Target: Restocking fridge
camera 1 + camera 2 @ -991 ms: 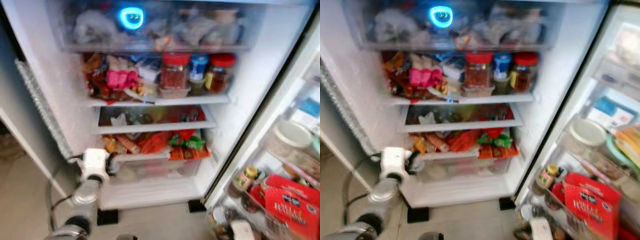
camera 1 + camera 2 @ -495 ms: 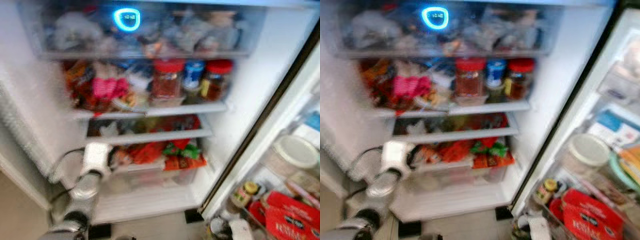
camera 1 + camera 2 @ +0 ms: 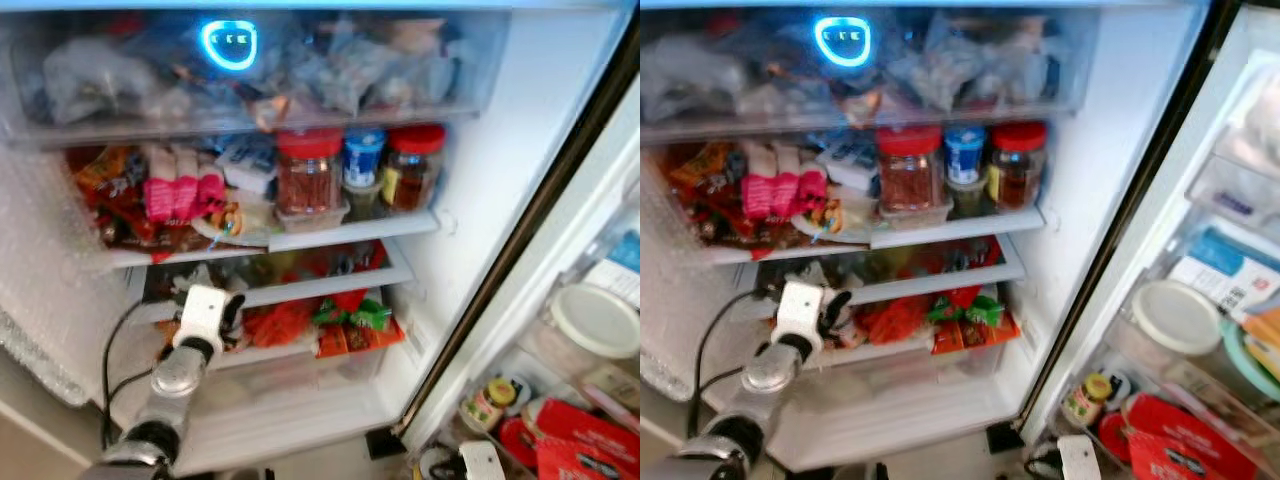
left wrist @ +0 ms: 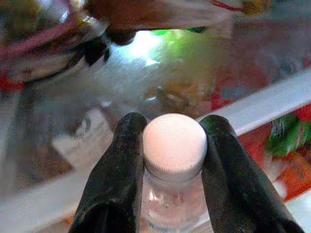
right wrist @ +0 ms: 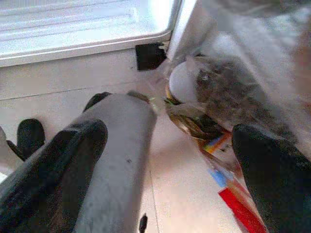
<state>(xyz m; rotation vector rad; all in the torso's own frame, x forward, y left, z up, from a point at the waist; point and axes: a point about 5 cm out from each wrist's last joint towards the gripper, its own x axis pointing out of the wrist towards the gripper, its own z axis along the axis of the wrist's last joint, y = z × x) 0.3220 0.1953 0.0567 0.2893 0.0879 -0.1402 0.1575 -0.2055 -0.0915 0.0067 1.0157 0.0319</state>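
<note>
Left wrist view: ridged white-capped clear bottle [image 4: 174, 160] between left hand [image 4: 170, 145] fingers.

Red snack packets [image 3: 300, 320] crowd the shelf beside the left hand [image 3: 232, 312].

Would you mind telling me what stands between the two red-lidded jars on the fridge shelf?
A blue-lidded jar stands between the left red-lidded jar and the right red-lidded jar, as both eye views show.
</note>
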